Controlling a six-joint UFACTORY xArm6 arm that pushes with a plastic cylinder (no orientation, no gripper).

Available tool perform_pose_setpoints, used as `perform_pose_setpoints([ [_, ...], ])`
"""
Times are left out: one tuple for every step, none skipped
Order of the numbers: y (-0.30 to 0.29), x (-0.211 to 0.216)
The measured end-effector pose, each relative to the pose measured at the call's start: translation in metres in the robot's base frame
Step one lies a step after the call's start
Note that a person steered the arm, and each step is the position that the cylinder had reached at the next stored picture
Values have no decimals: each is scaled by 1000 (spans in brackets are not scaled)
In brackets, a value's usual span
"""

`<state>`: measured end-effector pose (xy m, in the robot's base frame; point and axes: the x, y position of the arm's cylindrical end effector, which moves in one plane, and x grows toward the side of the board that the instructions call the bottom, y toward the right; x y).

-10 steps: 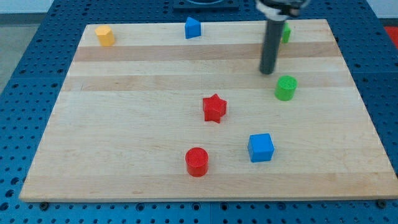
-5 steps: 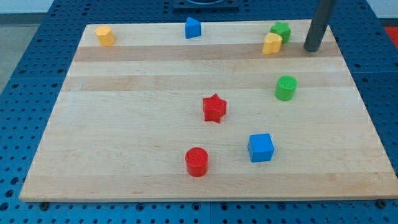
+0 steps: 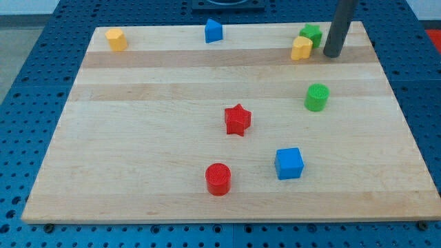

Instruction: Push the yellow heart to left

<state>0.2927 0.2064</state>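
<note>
A: Since the yellow heart point(image 3: 301, 48) is the target, where does it sit?
B: Near the view's top right of the board point(image 3: 138, 124), touching the green block point(image 3: 311, 33) just above-right of it.
A: Which way from my tip point(image 3: 332, 54)?
B: Heart lies to the tip's left, nearly level w/ it, a small gap between. Tip is just beside, not touching. So a straight leftward sweep should meet the heart's right side; judgement only.
A: Arm pose?
B: Rod comes down from the view's top edge, leaning slightly, lower end on the wood. No claw on this rig, so no open/closed state to log.
A: Risk?
B: Green block may drag along w/ it. Blue block point(image 3: 213, 31) further left along the top; yellow cylinder point(image 3: 116, 39) at far left.
</note>
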Motion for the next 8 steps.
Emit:
perform_pose_setpoints([
  [0, -4],
  [0, -8],
  [0, -12],
  [-2, -16],
  [-6, -16],
  [-22, -16],
  [-55, -14],
  [-91, -6],
])
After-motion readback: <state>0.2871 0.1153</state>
